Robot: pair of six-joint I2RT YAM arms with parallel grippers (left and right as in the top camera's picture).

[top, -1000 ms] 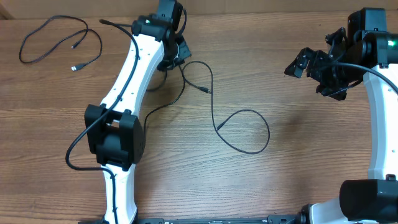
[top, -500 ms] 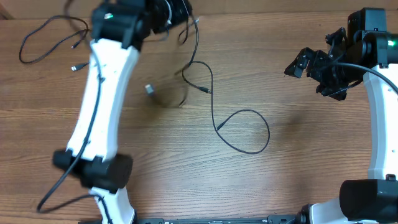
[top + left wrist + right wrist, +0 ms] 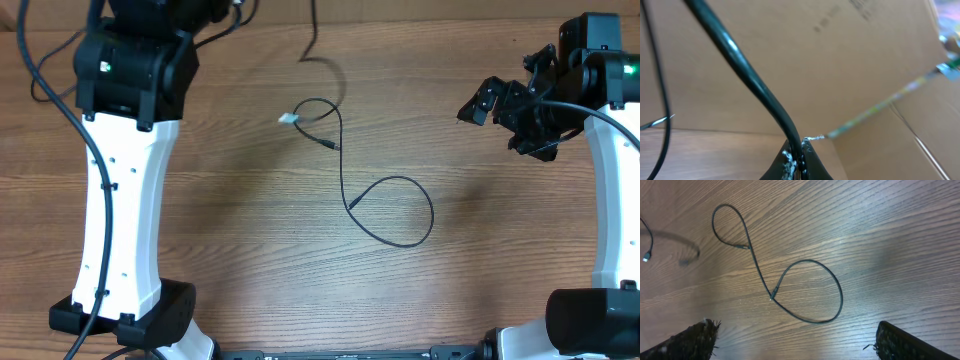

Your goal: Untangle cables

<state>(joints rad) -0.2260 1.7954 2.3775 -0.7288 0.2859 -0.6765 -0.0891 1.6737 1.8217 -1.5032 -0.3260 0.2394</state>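
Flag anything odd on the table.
One cable is pinched in the left gripper and held up; its pale plug end dangles above the table, casting a shadow. Two other cables lie looped flat on it.

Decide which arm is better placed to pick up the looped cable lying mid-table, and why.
Right. The right fingers are open and empty, with the looped cable in their wrist view. The left fingers are shut on another cable, farther away.
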